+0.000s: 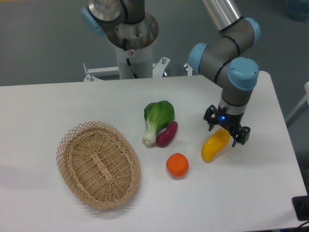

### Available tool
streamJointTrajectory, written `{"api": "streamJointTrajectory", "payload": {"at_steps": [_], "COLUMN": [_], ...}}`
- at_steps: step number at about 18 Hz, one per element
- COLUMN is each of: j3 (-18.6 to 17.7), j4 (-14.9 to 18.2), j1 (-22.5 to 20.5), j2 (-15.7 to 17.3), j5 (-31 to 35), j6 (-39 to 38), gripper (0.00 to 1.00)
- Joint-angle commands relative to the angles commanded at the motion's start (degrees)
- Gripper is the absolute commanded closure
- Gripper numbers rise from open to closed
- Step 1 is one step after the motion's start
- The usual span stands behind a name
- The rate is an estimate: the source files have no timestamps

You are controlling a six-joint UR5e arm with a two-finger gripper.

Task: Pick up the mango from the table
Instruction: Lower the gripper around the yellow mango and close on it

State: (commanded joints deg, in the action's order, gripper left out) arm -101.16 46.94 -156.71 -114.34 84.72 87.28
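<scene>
Mango [215,145] is sitting right of centre in the frame, flat on the white desk [58,101], long axis tilted up toward the right. The tool [226,131] hangs over its upper end with the fingers spread apart, one on each side of that tip, nothing clamped yet. Can't really tell if the fingers are touching the fruit or just above it.

So I'd call this the approach/line-up step, grab not made. Next move probably needs a bit more drop so the fingers straddle the body, then a close across the narrow width. It looks smooth, so it could squirt out if pinched too near the tip.

Orange fruit [177,165] sits down-left, clear of it.
</scene>
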Motion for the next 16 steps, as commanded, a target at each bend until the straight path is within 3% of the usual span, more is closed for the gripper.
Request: {"api": "streamJointTrajectory", "payload": {"at_steps": [4,8,16], "j3": [0.0,-2.6,-2.6], "j4": [-0.1,-1.3,-3.9], "j1": [0.4,0.5,2.1], "j2": [-0.9,-0.7,-2.2], "j5": [4.9,5.0,5.4], "j6": [-0.3,-2.0,-4.6], "gripper": [0.0,0.0,0.0]}}
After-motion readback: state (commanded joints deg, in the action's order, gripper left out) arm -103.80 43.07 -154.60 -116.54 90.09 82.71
